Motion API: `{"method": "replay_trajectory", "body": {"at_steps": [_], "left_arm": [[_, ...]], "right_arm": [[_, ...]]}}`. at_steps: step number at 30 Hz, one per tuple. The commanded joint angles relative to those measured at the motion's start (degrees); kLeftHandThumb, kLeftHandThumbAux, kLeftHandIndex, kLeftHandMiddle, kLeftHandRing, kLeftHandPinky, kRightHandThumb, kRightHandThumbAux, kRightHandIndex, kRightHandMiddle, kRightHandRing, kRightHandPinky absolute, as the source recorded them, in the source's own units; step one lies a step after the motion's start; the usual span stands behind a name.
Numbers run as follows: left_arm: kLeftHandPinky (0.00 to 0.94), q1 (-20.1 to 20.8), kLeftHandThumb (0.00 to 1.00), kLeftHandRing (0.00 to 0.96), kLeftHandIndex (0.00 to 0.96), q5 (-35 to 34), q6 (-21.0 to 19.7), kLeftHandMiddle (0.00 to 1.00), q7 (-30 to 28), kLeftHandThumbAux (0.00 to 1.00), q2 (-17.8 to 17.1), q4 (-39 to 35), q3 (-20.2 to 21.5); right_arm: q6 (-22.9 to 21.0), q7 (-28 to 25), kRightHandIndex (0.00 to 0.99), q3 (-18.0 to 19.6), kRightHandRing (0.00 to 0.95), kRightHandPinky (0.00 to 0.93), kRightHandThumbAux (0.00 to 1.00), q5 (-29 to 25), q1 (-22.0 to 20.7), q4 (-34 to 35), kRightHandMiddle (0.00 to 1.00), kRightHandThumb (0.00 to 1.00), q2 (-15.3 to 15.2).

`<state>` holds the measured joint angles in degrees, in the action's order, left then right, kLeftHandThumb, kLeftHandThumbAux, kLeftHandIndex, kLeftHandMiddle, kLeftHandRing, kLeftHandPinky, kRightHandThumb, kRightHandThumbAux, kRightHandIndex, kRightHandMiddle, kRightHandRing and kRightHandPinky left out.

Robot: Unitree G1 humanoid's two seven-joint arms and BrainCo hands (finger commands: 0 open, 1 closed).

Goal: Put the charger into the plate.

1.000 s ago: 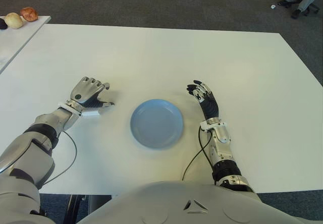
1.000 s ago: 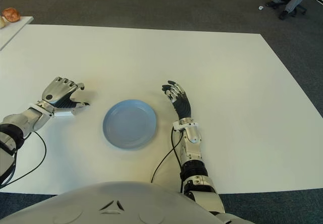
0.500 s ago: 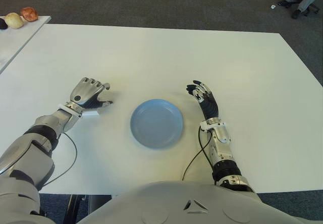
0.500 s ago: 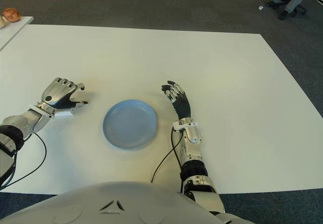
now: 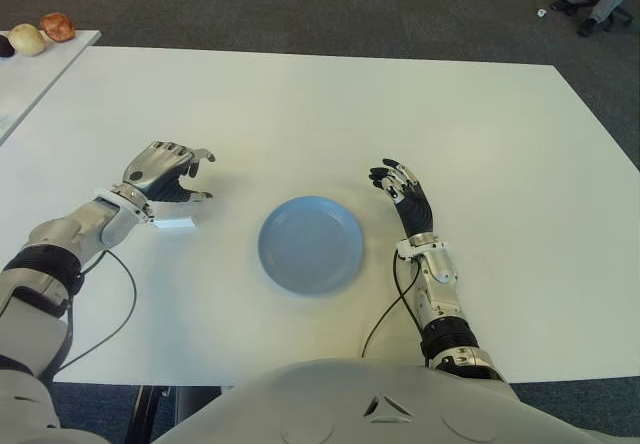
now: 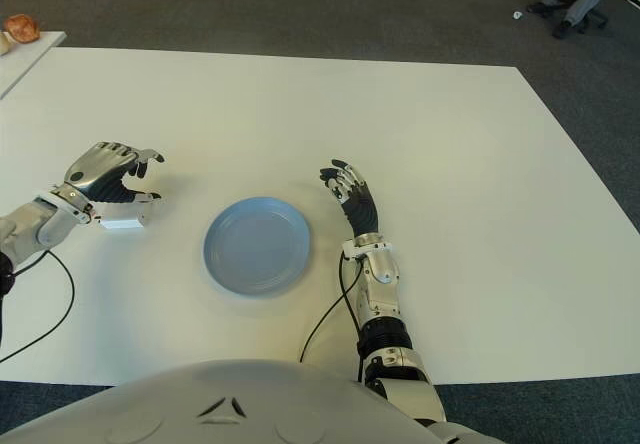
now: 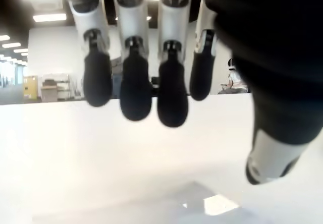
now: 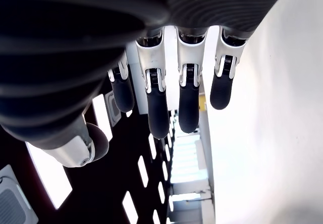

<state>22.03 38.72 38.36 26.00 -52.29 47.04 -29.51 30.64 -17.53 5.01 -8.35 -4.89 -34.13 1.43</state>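
White boxy charger [image 5: 174,221] lay on the white bench [image 5: 300,104], left of the blue round plate [image 5: 311,244]; left robot hand [image 5: 165,172] hovered above it, fingers loosely curled, empty. Right robot hand [image 5: 402,190] was relaxed right of the plate.

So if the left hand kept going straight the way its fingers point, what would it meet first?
Probably nothing: the left hand points across bare table, passing behind the plate. The charger lies beside it, out of that line, though depth is unclear.

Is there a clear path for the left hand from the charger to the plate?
Yes. Bare table lies between the charger, under the open left hand, and the empty plate. The right hand shows right of the plate.
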Motion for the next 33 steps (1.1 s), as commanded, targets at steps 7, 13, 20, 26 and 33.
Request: {"method": "replay_trajectory", "body": {"at_steps": [7, 13, 20, 26, 33], "left_arm": [[0.004, -7.9, 0.252, 0.005, 0.001, -5.4, 0.6, 0.005, -16.1, 0.313, -4.5, -11.6, 6.9], [0.000, -9.8, 0.226, 0.000, 0.000, -4.8, 0.5, 0.000, -17.8, 0.290, -4.2, -13.9, 9.7], [0.000, -11.9, 0.202, 0.000, 0.000, -4.9, 0.9, 0.000, -18.6, 0.299, -3.7, -15.8, 12.3], [0.000, -14.8, 0.186, 0.000, 0.000, -6.0, 2.8, 0.000, -17.6, 0.320, -3.9, -17.2, 15.4], [0.000, -18.8, 0.198, 0.000, 0.000, -7.1, 5.2, 0.000, -17.7, 0.278, -5.4, -20.3, 20.1]], "right_arm": [[-2.2, 0.1, 0.196, 0.2, 0.290, 0.241, 0.576, -0.4, 3.2, -4.5, 0.339, 0.000, 0.1], [-2.0, 0.2, 0.196, 0.3, 0.293, 0.251, 0.580, -0.3, 3.0, -4.8, 0.339, 0.000, 0.2], [-2.1, 0.8, 0.194, 0.2, 0.289, 0.243, 0.584, 0.0, 3.1, -4.7, 0.340, 0.000, 0.2], [-2.0, 0.7, 0.196, 0.1, 0.286, 0.239, 0.581, 0.1, 3.1, -4.7, 0.340, 0.000, 0.2], [-2.1, 0.6, 0.192, 0.1, 0.282, 0.241, 0.581, 0.2, 2.8, -5.1, 0.334, 0.000, -0.1]]}}
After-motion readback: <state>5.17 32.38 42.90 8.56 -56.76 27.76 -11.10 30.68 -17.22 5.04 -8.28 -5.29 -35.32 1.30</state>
